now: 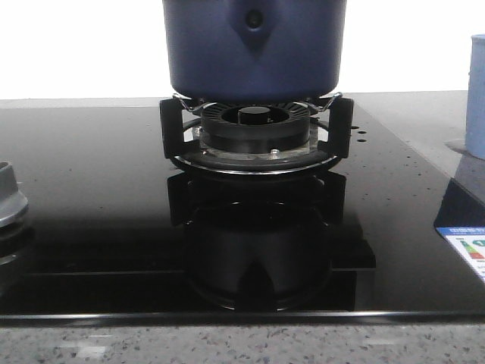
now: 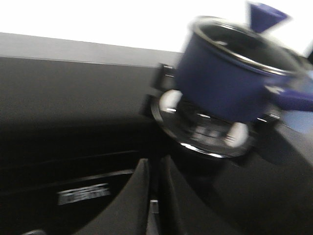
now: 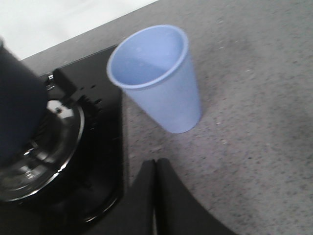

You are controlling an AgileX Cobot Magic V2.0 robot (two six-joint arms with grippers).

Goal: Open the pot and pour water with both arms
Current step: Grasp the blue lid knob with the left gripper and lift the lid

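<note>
The pot [image 1: 254,49] is set on the burner stand [image 1: 256,125], in the middle of the stove top [image 1: 91,189]. The burner [image 1: 256,129] is found under the pot, inside the stand. A cup [image 1: 476,95] is placed well to the right of the pot, off the stove top, on the counter [image 3: 254,98] beside it. A knob [image 1: 9,205] is seen at the far left of the stove top, nearer the front than the pot. A sticker [image 1: 466,250] is stuck near the right edge of the stove top, in front of the cup. The counter also runs along the front of the stove top.
</note>
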